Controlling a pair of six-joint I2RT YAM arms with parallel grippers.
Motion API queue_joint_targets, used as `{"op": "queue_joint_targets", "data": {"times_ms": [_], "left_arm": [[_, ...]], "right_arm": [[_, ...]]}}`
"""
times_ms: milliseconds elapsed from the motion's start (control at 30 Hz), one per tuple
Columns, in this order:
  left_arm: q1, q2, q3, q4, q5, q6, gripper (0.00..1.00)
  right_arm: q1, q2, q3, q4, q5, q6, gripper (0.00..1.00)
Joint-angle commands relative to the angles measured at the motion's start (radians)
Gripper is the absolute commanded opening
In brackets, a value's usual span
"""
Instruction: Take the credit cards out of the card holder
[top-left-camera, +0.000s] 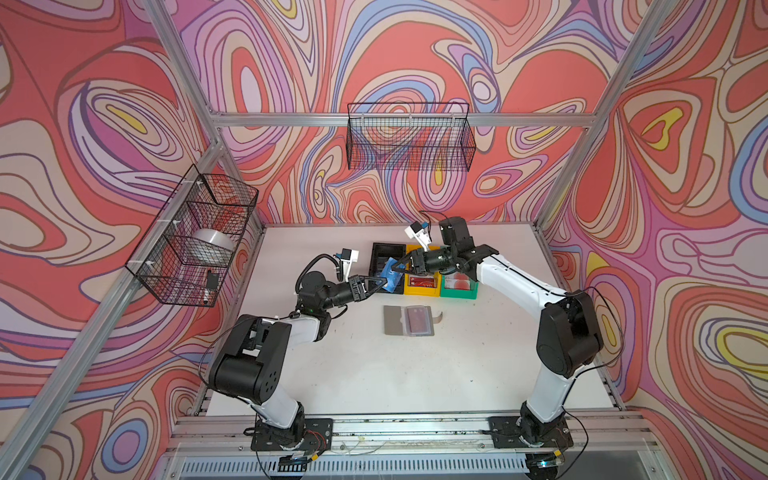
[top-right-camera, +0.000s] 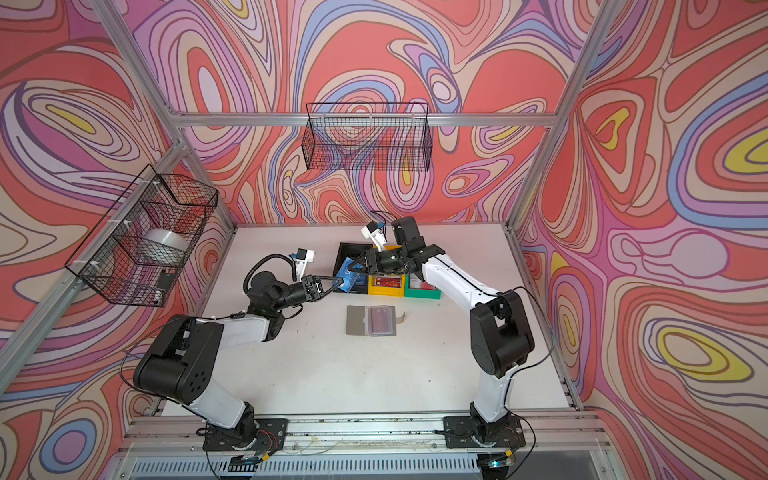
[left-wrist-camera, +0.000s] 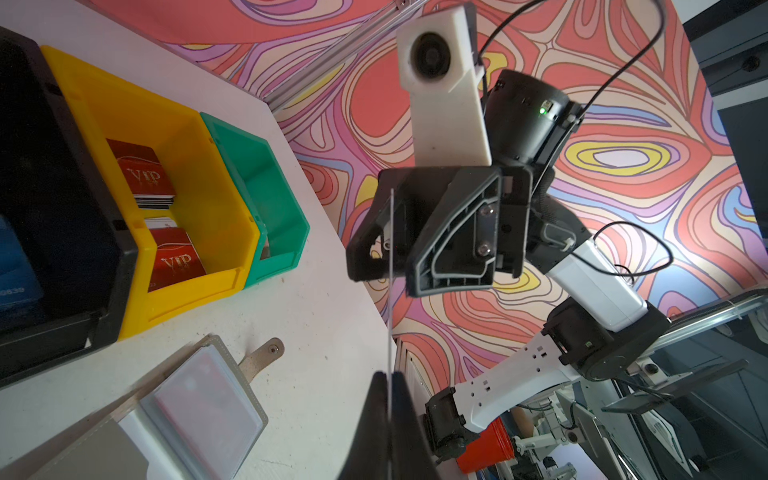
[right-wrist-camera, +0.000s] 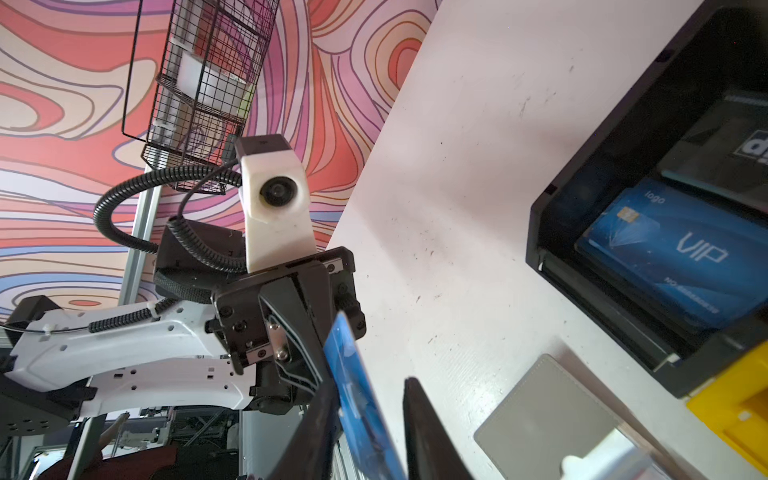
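1. My left arm reaches forward and inward, wrist level. My left gripper (top-left-camera: 384, 284) is clamped tight on one end of a light blue card (top-left-camera: 390, 272), held over the front of the black bin (top-left-camera: 388, 245).
2. My right arm folds back across the yellow bin (top-left-camera: 422, 292). My right gripper (top-left-camera: 397, 266) straddles the card's other end, jaws parted, with the card close beside one finger (right-wrist-camera: 316, 424).
3. The card holder (top-left-camera: 395, 319) lies open mid-bench, just before the bins, apart from both grippers.
4. In the left wrist view the card is only a thin edge, and the holder's pocketed card is a pale blur.
5. The holder is grey and stitched, with glossy clear sleeves and a curved strap tab (top-left-camera: 439, 318). The bins are hard plastic.
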Motion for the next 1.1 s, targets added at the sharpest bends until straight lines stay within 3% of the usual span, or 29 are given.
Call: {"op": "queue_joint_targets", "data": {"times_ms": [0, 100, 300, 400, 800, 1067], "left_arm": [[-0.002, -0.041, 0.042, -0.111, 0.070, 0.067, 0.00], [-0.002, -0.084, 0.068, -0.301, 0.111, 0.176, 0.00], [-0.001, -0.174, 0.202, -0.970, 0.063, 0.580, 0.00], [-0.002, -0.183, 0.210, -0.972, 0.067, 0.588, 0.00], [-0.011, -0.117, 0.304, -1.167, 0.046, 0.689, 0.00], [-0.036, -0.095, 0.340, -1.187, 0.054, 0.705, 0.00]], "right_arm": [[-0.030, 0.020, 0.145, -0.257, 0.033, -0.205, 0.36], [-0.068, 0.068, 0.292, -0.449, 0.048, -0.326, 0.38], [-0.080, 0.266, 0.710, -0.923, 0.050, -0.630, 0.38], [-0.080, 0.331, 0.817, -1.045, 0.074, -0.712, 0.37], [-0.079, 0.321, 0.703, -1.065, -0.007, -0.807, 0.34], [-0.077, 0.351, 0.674, -1.047, -0.046, -0.802, 0.34]]}}
